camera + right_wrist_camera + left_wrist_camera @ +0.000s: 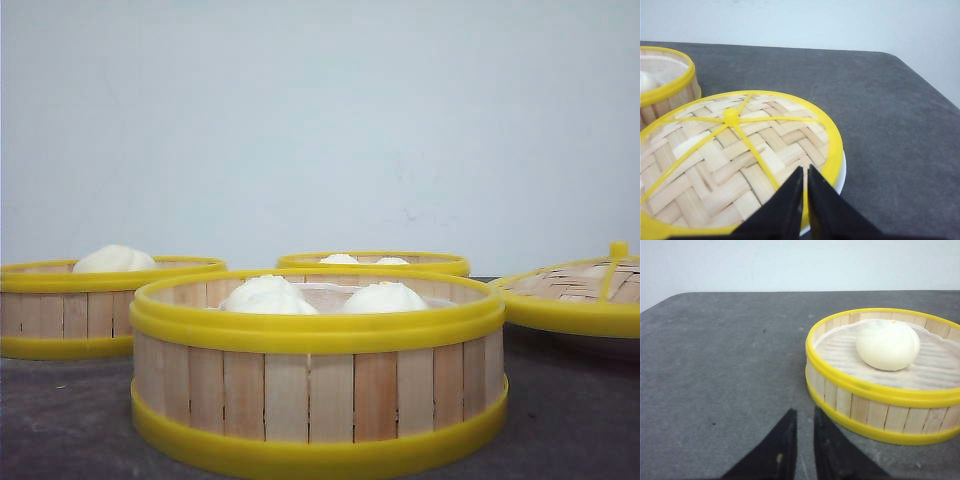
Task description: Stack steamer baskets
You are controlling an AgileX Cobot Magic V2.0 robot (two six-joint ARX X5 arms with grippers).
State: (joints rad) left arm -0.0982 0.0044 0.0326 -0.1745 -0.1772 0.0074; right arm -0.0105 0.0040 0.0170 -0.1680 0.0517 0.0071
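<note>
Three steamer baskets with pale slat walls and yellow rims stand on the dark table. The nearest steamer basket (318, 395) holds two white buns. A second basket (70, 315) with one bun sits at the left, and a third (375, 263) stands behind. In the left wrist view my left gripper (804, 412) hovers low over the table just beside the one-bun basket (880, 412), its fingers almost together with nothing between them. My right gripper (805, 170) is shut and empty above the edge of the woven lid (735, 160). Neither gripper shows in the front view.
The domed bamboo lid (580, 290) with yellow rim and knob rests on a white plate (840, 175) at the right. A basket's wall (670, 85) stands just beyond the lid. The table's right edge (925, 80) is near it. A bun (888, 345) lies in the left basket.
</note>
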